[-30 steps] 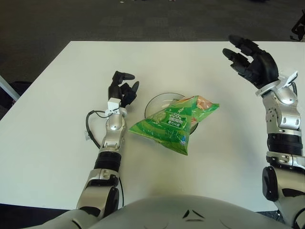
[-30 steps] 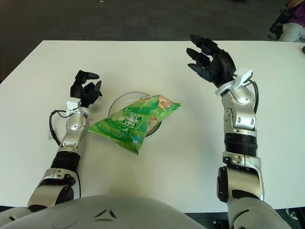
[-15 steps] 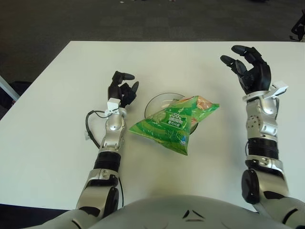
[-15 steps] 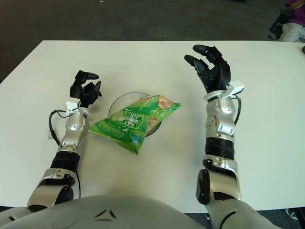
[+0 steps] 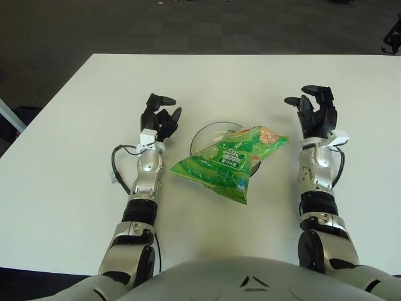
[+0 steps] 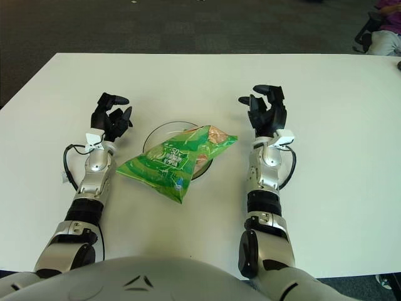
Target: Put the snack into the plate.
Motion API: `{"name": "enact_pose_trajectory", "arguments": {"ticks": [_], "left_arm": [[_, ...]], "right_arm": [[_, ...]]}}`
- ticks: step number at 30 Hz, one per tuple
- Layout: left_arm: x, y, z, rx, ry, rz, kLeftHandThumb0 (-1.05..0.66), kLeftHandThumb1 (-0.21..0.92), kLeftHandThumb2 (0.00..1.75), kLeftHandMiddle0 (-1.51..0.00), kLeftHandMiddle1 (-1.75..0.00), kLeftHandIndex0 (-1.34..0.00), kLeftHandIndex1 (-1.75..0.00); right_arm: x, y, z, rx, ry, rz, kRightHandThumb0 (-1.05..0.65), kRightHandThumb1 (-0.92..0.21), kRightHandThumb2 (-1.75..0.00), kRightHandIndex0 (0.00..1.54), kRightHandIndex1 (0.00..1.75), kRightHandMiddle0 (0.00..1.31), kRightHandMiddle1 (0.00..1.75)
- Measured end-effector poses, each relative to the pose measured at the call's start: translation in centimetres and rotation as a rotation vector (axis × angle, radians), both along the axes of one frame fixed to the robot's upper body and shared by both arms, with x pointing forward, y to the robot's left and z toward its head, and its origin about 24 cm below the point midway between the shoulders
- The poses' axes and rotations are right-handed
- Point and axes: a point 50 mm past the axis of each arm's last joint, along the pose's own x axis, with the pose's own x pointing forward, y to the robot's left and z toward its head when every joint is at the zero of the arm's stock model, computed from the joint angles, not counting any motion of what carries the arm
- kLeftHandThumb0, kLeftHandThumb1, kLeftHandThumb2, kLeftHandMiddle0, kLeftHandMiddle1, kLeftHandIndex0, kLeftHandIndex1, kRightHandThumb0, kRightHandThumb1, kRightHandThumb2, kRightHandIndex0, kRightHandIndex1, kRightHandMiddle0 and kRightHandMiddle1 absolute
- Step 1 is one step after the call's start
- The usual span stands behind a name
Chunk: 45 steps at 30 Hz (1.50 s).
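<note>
Where plate sits, green snack overhangs.

A white table carries a glass plate, with a green snack bag apparently draped across it.

Only print I can spot is on the green snack bag in front of me: white lettering across the middle with what looks like a "50" in it. The rest of that lettering I honestly can't make out.
</note>
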Motion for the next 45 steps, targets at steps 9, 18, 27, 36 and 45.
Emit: {"name": "enact_pose_trajectory", "arguments": {"ticks": [9,18,27,36,45], "left_arm": [[0.0,0.1,0.1,-0.016,-0.004,-0.015,-0.36,0.91,0.26,-0.96,-1.75,-0.49,-1.45],[0.0,0.1,0.3,-0.022,-0.014,-0.023,-0.36,0.91,0.27,-0.96,-1.75,-0.49,-1.46],[0.0,0.1,0.4,-0.021,-0.018,-0.029,-0.36,0.91,0.28,-0.95,-1.75,-0.48,-1.47],[0.0,0.1,0.7,-0.021,-0.027,-0.029,-0.36,0.91,0.29,-0.95,-1.75,-0.47,-1.48],[0.0,0.0,0.7,-0.022,-0.028,-0.029,-0.36,0.91,0.30,-0.95,-1.75,-0.46,-1.49]], "right_arm": [[-0.7,0.5,-2.0,0.013,0.123,-0.040,0.00,-0.67,-0.78,0.52,1.54,0.23,1.67],[-0.6,1.5,-2.5,-0.004,0.151,-0.085,0.00,-0.45,-1.12,0.54,1.74,0.37,1.62],[0.0,2.8,-1.8,-0.107,0.083,-0.096,0.00,-0.42,-1.17,0.53,1.75,0.38,1.65],[0.4,3.8,-1.7,-0.211,0.091,-0.094,0.00,-0.40,-1.21,0.53,1.75,0.40,1.68],[0.5,3.7,-2.2,-0.248,0.164,-0.075,-0.01,-0.37,-1.24,0.54,1.75,0.42,1.68]]}}
